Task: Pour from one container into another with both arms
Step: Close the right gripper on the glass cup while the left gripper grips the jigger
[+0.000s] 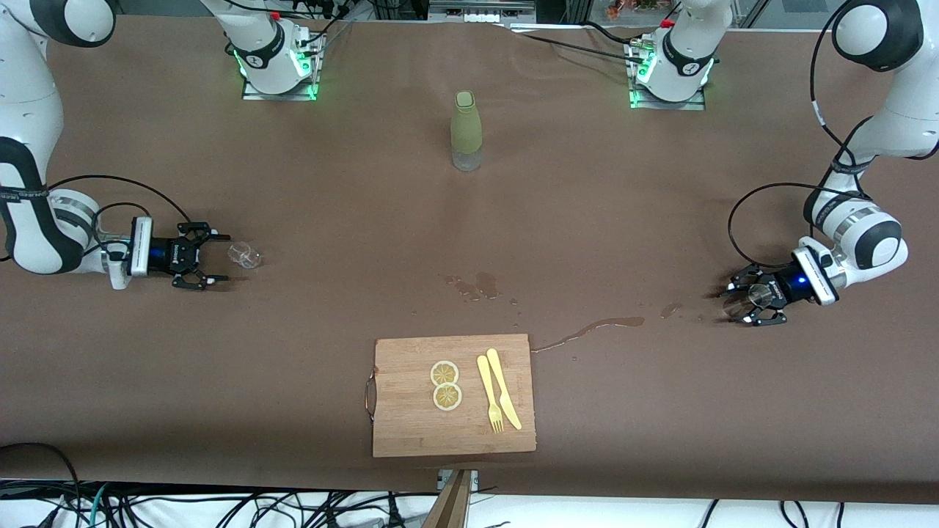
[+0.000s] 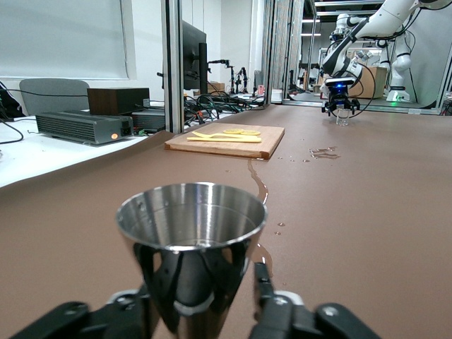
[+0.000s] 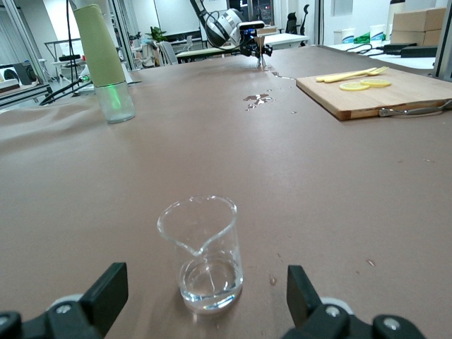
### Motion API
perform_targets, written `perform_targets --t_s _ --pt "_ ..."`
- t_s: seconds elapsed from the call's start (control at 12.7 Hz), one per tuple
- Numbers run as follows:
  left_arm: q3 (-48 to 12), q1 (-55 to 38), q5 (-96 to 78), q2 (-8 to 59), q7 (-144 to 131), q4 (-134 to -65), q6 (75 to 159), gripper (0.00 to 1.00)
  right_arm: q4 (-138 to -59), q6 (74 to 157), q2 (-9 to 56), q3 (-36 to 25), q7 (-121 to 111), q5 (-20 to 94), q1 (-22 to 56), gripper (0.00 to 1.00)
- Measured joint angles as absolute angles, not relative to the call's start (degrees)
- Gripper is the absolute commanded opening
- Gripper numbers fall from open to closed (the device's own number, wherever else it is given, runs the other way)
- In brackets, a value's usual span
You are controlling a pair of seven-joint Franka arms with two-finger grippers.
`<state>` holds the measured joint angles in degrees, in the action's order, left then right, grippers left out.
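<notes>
A small steel measuring cup (image 2: 191, 226) stands on the brown table at the left arm's end (image 1: 736, 306). My left gripper (image 1: 736, 303) is low at the table with its jaws open around the cup; one finger (image 2: 263, 282) stands a little apart from the cup's stem. At the right arm's end stands a small clear glass beaker (image 1: 244, 254) with a pouring lip and a little clear liquid in it (image 3: 205, 254). My right gripper (image 1: 222, 258) is open at table height. The beaker stands just ahead of its fingertips (image 3: 109, 282), untouched.
A green bottle (image 1: 465, 130) stands mid-table near the bases. A wooden cutting board (image 1: 411, 425) near the front edge carries two lemon slices (image 1: 445, 385), a yellow fork and a knife (image 1: 503, 396). Wet spill patches (image 1: 477, 284) and a streak (image 1: 594, 326) mark the table.
</notes>
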<state>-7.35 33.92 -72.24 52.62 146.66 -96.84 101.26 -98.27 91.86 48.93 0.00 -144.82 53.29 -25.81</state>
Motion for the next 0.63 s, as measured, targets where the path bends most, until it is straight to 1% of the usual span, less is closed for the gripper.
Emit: perform_targets --t_s 0.08,0.63 --pt "-7.3 33.9 -72.2 52.7 146.7 -96.8 101.3 0.0 -98.6 91.9 49.0 0.0 -145.4 53.6 -25.8 1.0" --pt "-7.6 33.7 -73.3 53.2 146.7 -96.8 101.2 0.0 -101.2 93.1 49.0 0.1 -148.1 55.4 -25.7 1.0"
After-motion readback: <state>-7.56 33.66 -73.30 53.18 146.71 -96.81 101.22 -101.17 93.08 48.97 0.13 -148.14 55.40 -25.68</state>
